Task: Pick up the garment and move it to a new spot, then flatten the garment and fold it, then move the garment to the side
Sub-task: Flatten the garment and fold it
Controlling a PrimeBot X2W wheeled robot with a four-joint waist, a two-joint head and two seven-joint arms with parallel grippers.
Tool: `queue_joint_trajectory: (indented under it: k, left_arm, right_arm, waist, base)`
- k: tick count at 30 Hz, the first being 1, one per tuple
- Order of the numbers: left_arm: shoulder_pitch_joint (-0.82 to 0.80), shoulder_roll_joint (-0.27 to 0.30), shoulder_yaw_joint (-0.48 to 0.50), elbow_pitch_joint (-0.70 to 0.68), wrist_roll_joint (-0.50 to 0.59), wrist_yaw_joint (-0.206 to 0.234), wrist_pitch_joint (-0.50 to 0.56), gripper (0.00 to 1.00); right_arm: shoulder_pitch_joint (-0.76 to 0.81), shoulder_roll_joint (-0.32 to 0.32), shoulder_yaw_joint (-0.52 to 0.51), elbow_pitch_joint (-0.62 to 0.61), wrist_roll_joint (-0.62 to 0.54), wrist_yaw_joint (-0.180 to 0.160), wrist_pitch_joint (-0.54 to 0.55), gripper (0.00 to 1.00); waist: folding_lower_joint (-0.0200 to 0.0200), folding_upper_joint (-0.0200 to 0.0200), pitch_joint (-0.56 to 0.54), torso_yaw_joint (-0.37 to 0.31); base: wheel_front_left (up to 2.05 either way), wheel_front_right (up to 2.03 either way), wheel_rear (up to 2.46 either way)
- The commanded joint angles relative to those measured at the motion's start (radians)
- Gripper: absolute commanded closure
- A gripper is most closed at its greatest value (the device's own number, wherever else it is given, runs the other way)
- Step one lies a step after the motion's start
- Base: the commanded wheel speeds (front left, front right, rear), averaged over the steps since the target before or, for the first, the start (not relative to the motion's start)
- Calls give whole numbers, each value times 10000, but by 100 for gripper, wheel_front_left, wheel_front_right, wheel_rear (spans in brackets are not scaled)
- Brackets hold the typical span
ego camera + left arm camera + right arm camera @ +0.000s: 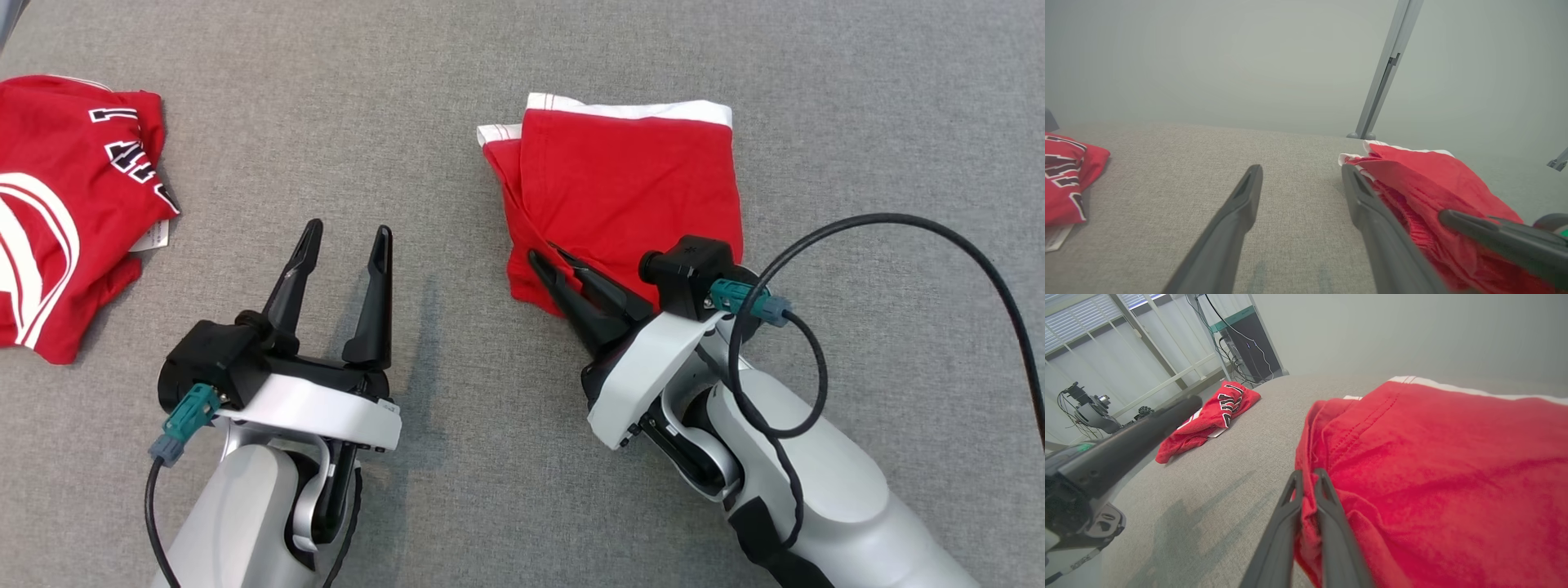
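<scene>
On the grey surface (408, 98) in the head view, the folded garment (629, 196), red with a white band along its far edge, lay right of centre. The right gripper (549, 260) reached to its near left corner, fingers almost together with the edge of the cloth between them. The left gripper (347, 230) stood apart from the garment over bare surface, its fingers spread wide and nothing between them. A second red jersey (57, 212) with white and black lettering lay crumpled at the far left. A black cable (939, 229) looped from the right wrist.

In the left wrist view, the left gripper (1301, 171) showed its two fingers well apart above the surface. The folded garment (1425, 179) lay just beside the right-hand finger, the jersey (1065, 183) at the left edge, and a grey metal post (1384, 77) rose behind.

In the right wrist view, the right gripper (1308, 477) had its fingers nearly closed, pinching the garment's (1445, 465) edge. The jersey (1208, 416) lay further off to the left.
</scene>
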Motion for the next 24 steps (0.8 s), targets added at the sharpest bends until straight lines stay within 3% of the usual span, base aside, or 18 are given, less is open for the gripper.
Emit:
queue_joint_trajectory:
  k: [1, 13, 19, 24]
  left_arm:
    - [-118, -3, 10, 25, 37, 2, -46, 0]
    - [-31, 162, 158, 63, 45, 149, -95, 0]
    - [157, 346, 359, -32, 2, 311, -95, 0]
    - [408, 529, 470, -171, -18, 449, 5, 0]
  right_arm:
    - [-126, -76, 80, 109, 97, 7, -122, 0]
    - [-35, -78, 130, -339, -37, 7, -1121, 0]
    - [398, -80, -1273, -983, -723, 5, -1317, 0]
    - [1164, -89, -3246, -1687, -1552, 7, -1181, 0]
  waist:
    - [0, 0, -4, -17]
    - [0, 0, -361, -408]
    - [0, 0, -642, -664]
    - [0, 0, -851, -822]
  base:
    - [0, 0, 0]
    - [0, 0, 0]
    - [0, 0, 0]
    - [0, 0, 0]
